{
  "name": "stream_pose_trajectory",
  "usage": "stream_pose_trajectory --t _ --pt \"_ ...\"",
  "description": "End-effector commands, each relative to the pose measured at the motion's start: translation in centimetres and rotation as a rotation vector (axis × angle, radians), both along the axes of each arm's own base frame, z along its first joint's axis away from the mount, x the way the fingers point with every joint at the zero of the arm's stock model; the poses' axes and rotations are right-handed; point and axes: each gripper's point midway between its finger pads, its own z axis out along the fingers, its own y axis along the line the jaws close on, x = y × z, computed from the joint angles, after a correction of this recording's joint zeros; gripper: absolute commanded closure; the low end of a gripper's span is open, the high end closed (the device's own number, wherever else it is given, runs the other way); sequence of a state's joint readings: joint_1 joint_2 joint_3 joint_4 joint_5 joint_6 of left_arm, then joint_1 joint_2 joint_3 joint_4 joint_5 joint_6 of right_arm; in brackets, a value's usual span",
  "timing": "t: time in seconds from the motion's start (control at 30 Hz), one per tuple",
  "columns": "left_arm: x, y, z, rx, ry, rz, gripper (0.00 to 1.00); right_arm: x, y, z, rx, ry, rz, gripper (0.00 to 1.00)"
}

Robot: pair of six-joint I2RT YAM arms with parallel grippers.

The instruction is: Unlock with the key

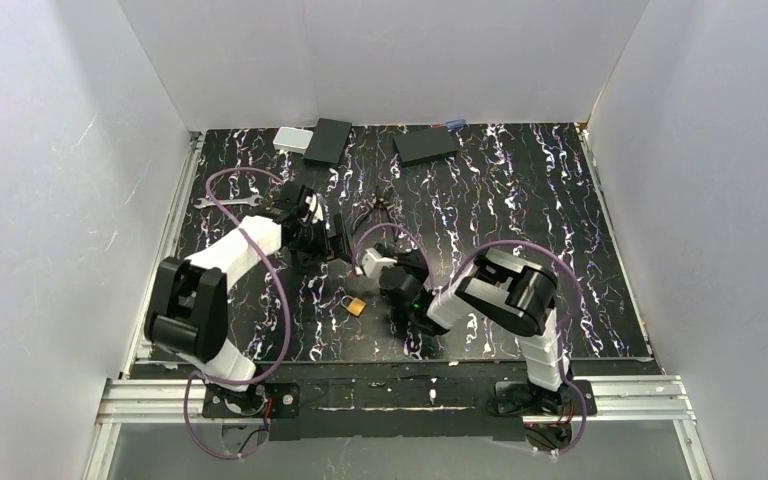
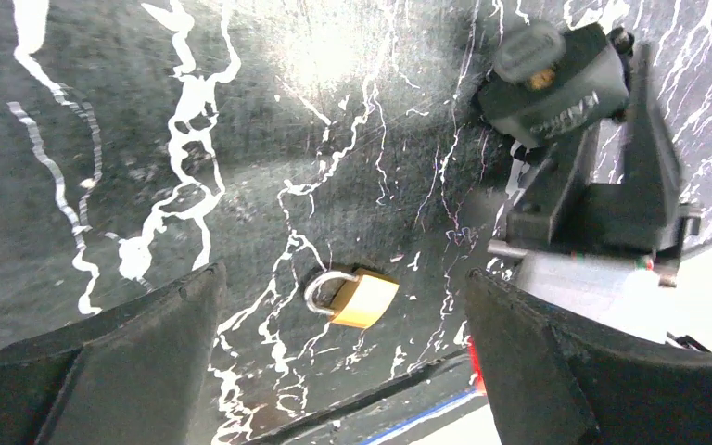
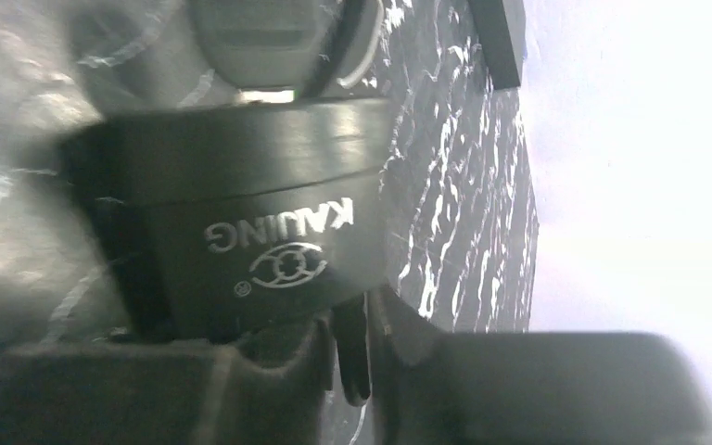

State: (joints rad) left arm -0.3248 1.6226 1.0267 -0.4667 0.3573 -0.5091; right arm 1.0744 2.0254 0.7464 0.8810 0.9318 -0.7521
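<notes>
A small brass padlock [image 1: 356,306] with a steel shackle lies flat on the black marbled table; in the left wrist view the brass padlock [image 2: 363,297] lies below the gap between my fingers. My left gripper [image 2: 343,283] is open and empty, hovering above it; it also shows from above [image 1: 338,240]. My right gripper [image 3: 352,357] is shut on a thin black part under a black lock body marked KAIJING [image 3: 260,222]. That black lock [image 2: 556,83], with a grey round end, shows held up beside my left gripper. No key is clearly visible.
Two black boxes [image 1: 328,140] [image 1: 426,145] and a silver box [image 1: 292,139] lie at the back. A wrench [image 1: 222,202] lies far left, a small black tool [image 1: 378,208] mid-table. The table's front edge [image 2: 408,403] is close to the brass padlock.
</notes>
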Motion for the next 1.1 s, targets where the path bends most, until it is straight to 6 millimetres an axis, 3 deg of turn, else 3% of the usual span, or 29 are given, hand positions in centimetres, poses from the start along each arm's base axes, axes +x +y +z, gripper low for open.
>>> stream_pose_trajectory --t 0.0,0.07,0.23,0.43,0.57,0.7,0.9,1.07 --pt "-0.1 3.0 2.5 0.144 -0.118 0.029 0.02 1.0 -0.6 2.7 0.125 -0.025 -0.069 0.58" --pt "0.2 3.8 3.2 0.178 -0.154 0.046 0.02 1.0 -0.8 2.6 0.119 -0.016 -0.068 0.46" --pt "0.6 4.9 5.0 0.213 -0.242 0.076 0.02 0.4 -0.8 3.0 0.112 0.045 -0.052 0.26" --pt "0.9 5.7 6.7 0.226 -0.327 0.091 0.02 -1.6 0.0 2.5 0.135 0.253 -0.006 0.04" --pt "1.1 6.2 7.3 0.247 -0.357 0.112 0.03 -3.3 0.2 3.1 0.188 0.370 0.038 0.02" --pt "1.4 7.2 8.5 0.276 -0.422 0.149 0.04 -3.8 0.1 5.9 0.309 0.396 0.035 0.02" --pt "1.6 9.0 12.0 0.292 -0.598 0.234 0.07 -4.7 0.7 10.9 0.590 0.380 0.043 0.02" --pt "1.1 11.3 13.8 0.338 -0.725 0.325 0.05 -5.4 0.7 12.3 0.839 0.380 -0.003 0.02"
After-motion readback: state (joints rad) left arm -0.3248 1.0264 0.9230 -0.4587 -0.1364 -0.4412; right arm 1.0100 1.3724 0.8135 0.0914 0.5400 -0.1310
